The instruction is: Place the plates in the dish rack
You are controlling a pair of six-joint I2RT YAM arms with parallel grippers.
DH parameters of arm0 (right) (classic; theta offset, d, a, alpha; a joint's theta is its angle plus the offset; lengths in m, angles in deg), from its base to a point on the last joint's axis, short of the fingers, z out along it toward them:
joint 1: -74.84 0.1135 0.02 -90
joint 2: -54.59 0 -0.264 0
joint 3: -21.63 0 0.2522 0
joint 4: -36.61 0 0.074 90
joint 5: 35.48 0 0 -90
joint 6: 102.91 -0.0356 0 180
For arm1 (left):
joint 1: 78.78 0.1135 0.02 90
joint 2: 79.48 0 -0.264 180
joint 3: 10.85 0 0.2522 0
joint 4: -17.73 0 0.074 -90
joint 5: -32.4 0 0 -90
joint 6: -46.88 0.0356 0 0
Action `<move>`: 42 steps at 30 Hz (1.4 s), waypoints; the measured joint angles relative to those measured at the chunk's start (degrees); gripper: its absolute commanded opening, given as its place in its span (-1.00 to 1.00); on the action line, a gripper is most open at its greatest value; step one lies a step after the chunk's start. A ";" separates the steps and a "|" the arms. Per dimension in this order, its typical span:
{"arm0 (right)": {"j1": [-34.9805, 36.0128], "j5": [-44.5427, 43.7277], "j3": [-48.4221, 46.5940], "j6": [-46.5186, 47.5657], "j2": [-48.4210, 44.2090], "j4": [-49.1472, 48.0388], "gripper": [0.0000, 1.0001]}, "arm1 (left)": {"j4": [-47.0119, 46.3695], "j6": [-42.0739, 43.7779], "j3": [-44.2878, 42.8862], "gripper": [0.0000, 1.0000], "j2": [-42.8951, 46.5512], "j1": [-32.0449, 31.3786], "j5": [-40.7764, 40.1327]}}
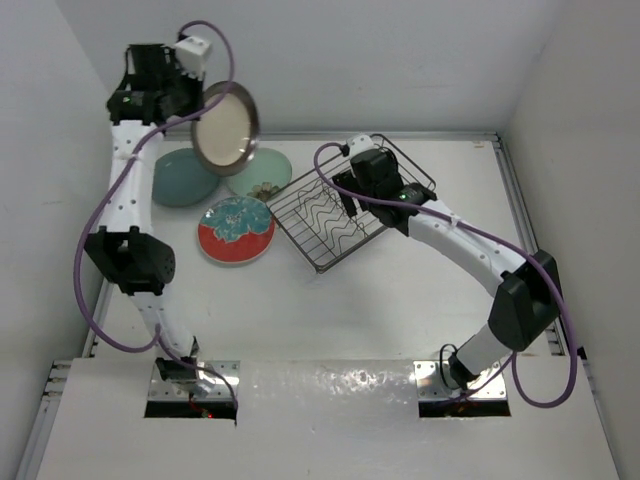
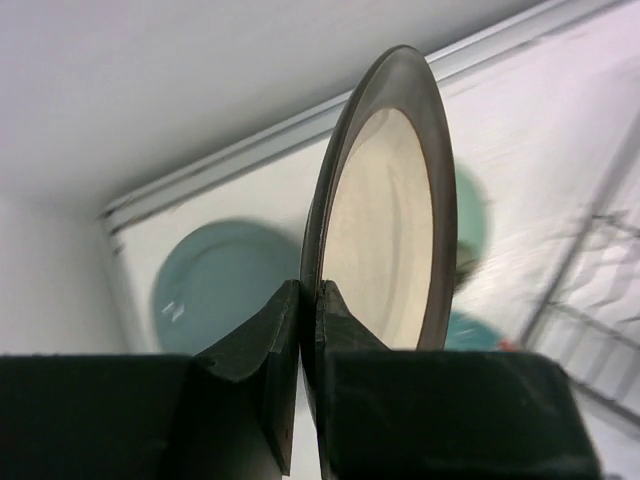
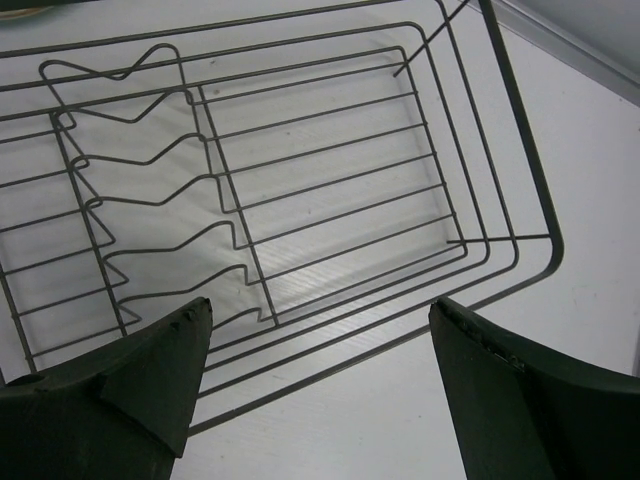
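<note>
cream plate (image 1: 225, 128), on edge, is clamped in the left tool (image 2: 310, 330); the rack (image 1: 330, 215) lies at its four o'clock, beneath the spread, empty right tool (image 3: 320, 310).

A white tabletop (image 1: 400, 300) sits boxed in by plain white walls (image 1: 400, 60) — an aluminium rail (image 1: 440, 134) runs along its far and right edges. At the near edge, a pale board (image 1: 330, 430) shows two dark rectangular cut-outs (image 1: 465, 408), each bordered by a shiny metal bracket (image 1: 225, 370).
</note>
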 measured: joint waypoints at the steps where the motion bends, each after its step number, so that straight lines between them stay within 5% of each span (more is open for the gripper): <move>1: -0.07 -0.52 0.09 0.02 -0.15 0.02 0.76 | -0.28 -0.76 -0.22 -1.00 -0.24 -2.38 -0.09; 12: -0.37 -3.10 1.62 1.29 -1.99 -0.15 0.76 | -5.51 -1.07 -0.66 -1.00 -0.52 -20.63 -5.25; 19: -1.01 -4.83 9.88 3.21 -8.61 -3.15 0.79 | -8.11 1.62 3.17 -1.00 -0.63 -26.73 -5.92; 42: -2.10 -6.49 15.80 4.52 -11.47 -9.31 0.82 | -14.62 6.95 11.30 -1.00 -2.95 -28.55 -6.93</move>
